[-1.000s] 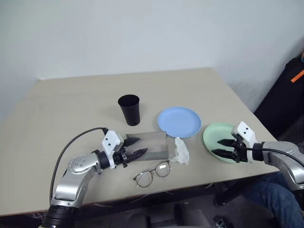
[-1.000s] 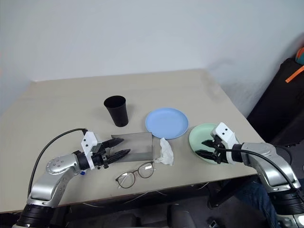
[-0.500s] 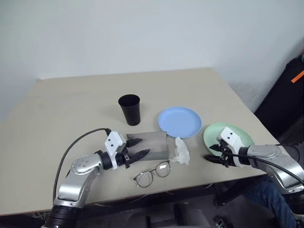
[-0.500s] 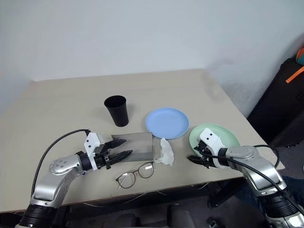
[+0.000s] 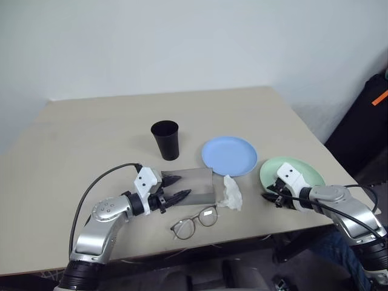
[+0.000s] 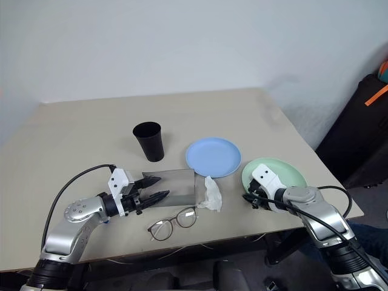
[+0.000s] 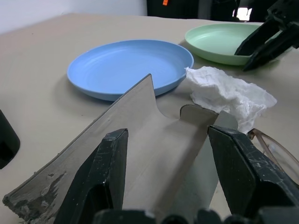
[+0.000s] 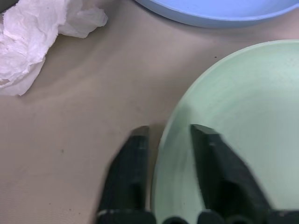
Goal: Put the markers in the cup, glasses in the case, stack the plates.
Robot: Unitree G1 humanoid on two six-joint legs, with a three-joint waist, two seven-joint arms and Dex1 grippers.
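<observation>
Right gripper (image 8: 161, 140) has dropped onto the near rim of the mint green round plastic plate (image 5: 300, 171) and its jaws have narrowed across that rim — likely the pickup for stacking on the light blue round plastic plate (image 5: 229, 155) beside it. Left gripper (image 5: 174, 187) stays wide at the flat grey rectangular case (image 5: 197, 185). Beige tabletop (image 5: 91, 133), plain white wall (image 5: 182, 42) behind.

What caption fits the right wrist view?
Right claw straddles the green plate rim, beside tissue and blue plate.

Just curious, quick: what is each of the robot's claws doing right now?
Left gripper: open, fingers either side of the flat grey rectangular case, not closed on it.
Right gripper: straddling the rim of the round mint green plastic plate.
</observation>
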